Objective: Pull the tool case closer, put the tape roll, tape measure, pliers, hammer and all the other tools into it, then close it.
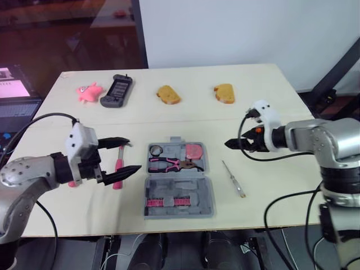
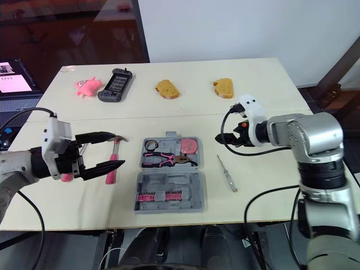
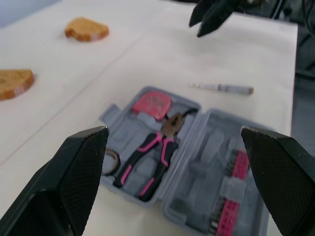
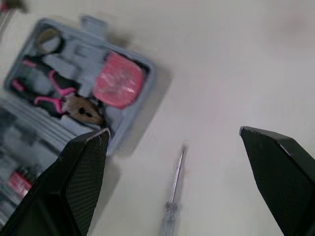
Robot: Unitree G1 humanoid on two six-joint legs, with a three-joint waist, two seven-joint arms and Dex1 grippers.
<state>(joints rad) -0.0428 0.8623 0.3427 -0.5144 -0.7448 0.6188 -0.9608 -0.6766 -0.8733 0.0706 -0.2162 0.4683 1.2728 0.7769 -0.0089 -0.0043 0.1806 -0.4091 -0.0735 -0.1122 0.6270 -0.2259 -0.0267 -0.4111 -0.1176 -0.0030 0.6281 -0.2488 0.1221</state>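
Observation:
The grey tool case [image 1: 205, 185] lies open at the table's front middle. In its far half sit the tape roll [image 1: 156, 150], the pink-handled pliers [image 1: 171, 164] and the pink tape measure [image 1: 194, 151]. A pink bit strip [image 1: 167, 201] lies in the near half. The pink-handled hammer [image 1: 119, 166] lies on the table just left of the case. My left gripper [image 1: 133, 155] is open, its fingertips above the hammer. The screwdriver [image 1: 233, 179] lies right of the case. My right gripper [image 1: 232, 144] hovers open beyond the screwdriver, holding nothing.
Along the table's far side lie a pink toy [image 1: 89, 91], a black handheld device [image 1: 116, 90] and two bread slices [image 1: 167, 94] [image 1: 224, 93]. A laptop [image 1: 14, 101] stands off the table's left edge. A small pink thing [image 2: 66, 177] shows under my left wrist.

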